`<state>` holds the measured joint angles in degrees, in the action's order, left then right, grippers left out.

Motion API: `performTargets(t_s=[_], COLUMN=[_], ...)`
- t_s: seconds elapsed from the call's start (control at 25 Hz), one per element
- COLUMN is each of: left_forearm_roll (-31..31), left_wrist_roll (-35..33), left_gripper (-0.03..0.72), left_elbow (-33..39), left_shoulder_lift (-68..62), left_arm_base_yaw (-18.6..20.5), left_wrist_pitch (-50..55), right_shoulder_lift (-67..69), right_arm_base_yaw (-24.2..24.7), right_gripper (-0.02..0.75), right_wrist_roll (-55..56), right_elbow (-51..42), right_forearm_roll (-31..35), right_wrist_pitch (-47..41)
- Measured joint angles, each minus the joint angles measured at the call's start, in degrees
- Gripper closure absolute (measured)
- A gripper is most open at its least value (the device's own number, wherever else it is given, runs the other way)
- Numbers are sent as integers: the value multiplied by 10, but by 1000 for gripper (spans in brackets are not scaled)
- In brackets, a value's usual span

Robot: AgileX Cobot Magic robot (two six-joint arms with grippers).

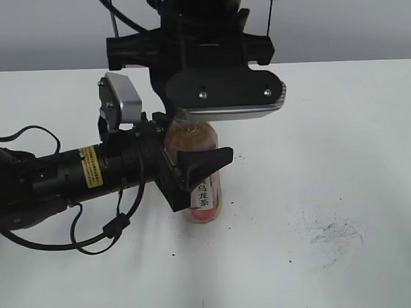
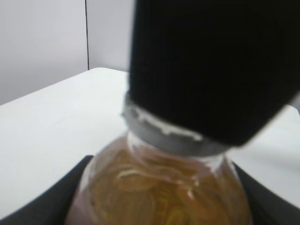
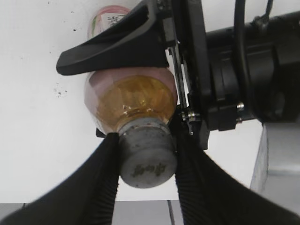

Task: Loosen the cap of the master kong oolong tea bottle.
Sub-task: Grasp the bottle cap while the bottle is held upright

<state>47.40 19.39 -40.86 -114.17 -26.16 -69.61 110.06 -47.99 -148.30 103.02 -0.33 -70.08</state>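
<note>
Standing upright on the white table (image 1: pixel 342 155), the master kong oolong tea bottle (image 1: pixel 205 188) is held at two heights by both arms. Left gripper (image 1: pixel 192 169): reaches in level from the side, its black fingers (image 1: pixel 204 161) closed against the bottle body just below the shoulder, one finger on the near side and the other hidden behind the bottle in the exterior view; the left wrist view shows dark finger edges at both lower corners, flanking the amber shoulder between them. Right gripper (image 3: pixel 146 161): comes down from above, its two ribbed black fingers (image 3: pixel 101 183) pressed against opposite sides of the cap (image 3: pixel 147 161), which sits squarely between them with its printed top facing the right wrist camera. In the left wrist view a ribbed finger covers most of the cap, leaving only its lower grey rim showing beneath the finger. Cap seating on the neck: appears fully down; whether it is turned at all cannot be told. Label with black characters is visible below the left fingers in the exterior view. Table surface to the outer side of the right fingers bears a grey scuff mark (image 1: pixel 335 235) well apart from the bottle, plus scattered small dark specks.
</note>
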Motion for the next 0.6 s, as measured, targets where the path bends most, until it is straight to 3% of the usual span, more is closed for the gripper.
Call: performTargets(t_s=[0.28, 0.6], left_forearm_roll=[0, 0], left_wrist_roll=[1, 1], left_gripper=[243, 243], left_elbow=[0, 0], left_shoulder_lift=[0, 0], left_arm_base_yaw=[0, 0], left_wrist_pitch=[0, 0], right_shoulder_lift=[0, -1], right_arm_base_yaw=[0, 0], right_gripper=[465, 465], right_wrist_roll=[-36, 43], right_elbow=[0, 0], right_forearm_roll=[-3, -2], right_wrist_pitch=[1, 1])
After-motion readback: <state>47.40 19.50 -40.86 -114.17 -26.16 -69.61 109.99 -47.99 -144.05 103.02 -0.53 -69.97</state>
